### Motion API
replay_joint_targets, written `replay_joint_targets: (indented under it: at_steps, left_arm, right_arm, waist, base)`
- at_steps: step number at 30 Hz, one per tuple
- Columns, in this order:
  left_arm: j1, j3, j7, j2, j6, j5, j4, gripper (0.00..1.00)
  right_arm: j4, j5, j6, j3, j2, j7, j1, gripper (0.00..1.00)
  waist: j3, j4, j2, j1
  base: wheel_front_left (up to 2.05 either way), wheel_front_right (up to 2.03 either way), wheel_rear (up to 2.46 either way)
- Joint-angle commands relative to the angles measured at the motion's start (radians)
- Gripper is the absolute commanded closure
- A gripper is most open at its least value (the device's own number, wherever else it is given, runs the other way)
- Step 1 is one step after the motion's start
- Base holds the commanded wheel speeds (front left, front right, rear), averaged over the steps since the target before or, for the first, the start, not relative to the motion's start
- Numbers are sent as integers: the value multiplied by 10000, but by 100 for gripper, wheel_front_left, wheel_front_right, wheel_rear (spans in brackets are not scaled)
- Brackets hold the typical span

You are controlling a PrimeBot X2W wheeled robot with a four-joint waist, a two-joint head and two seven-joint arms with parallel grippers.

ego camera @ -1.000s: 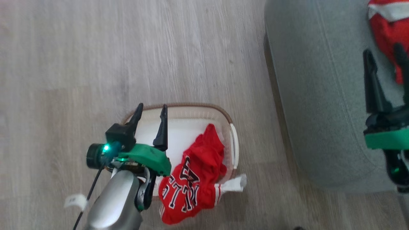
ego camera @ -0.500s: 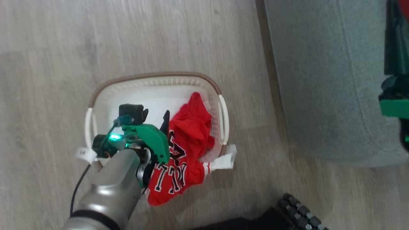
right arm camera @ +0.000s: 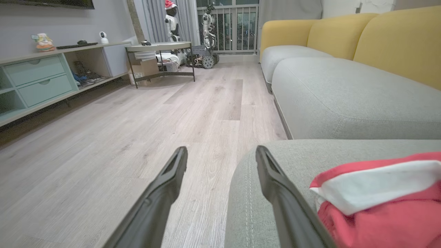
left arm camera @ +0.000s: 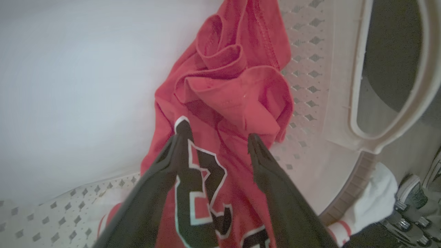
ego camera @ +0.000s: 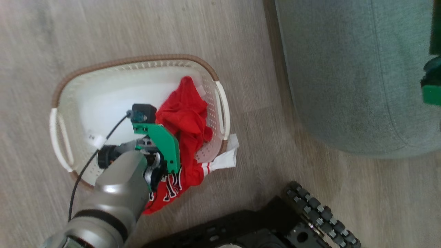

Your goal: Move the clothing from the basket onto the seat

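Red with a broad white stripe: one garment down on the grey-green seat, lower right of the right wrist view. Judged half done on that count.

Left to move: the lettered jersey, in the basket on the wooden floor, left of centre in the head view, well apart from the seat. Lies bunched against the basket's right wall and spills over its lower rim. Long axis roughly top to bottom of the head view, leaning a little to the lower left. Plain red end toward the top, black-and-white lettering toward the bottom, white trim poking out to the right past the rim.

Left end effector down inside the basket, fingers apart, tips straddling a fold of the jersey by the lettering. Touching the cloth or just above it: cannot tell. Clamped on nothing yet.

Right end effector spread wide too, empty, hovering at the seat's rounded edge just beside the striped garment.

Likely next: close on the fold, lift, carry across to the seat.
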State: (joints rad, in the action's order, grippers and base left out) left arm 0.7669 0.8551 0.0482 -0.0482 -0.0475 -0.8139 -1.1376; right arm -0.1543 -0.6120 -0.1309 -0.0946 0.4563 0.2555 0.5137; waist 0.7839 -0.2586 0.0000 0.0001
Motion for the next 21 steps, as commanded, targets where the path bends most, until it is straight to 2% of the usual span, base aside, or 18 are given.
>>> replay_joint_targets:
  at_steps: [1,8,21]
  left_arm:
    - [117,-50,60,-20,-39,-247,21,0]
    - [747,612,608,-20,-178,-569,-625,0]
    - [992,973,1730,-20,-512,-1146,-1132,0]
  right_arm:
    - [-336,-96,2,44,161,63,-21,0]
    - [-517,-166,2,231,57,63,429,0]
    - [-721,-103,2,210,-167,63,723,0]
  waist:
    - [465,-252,0,-1]
    - [1385,-628,0,-1]
    - [1768,-911,0,-1]
  base:
    - [0,0,0]
    - [0,0,0]
    - [0,0,0]
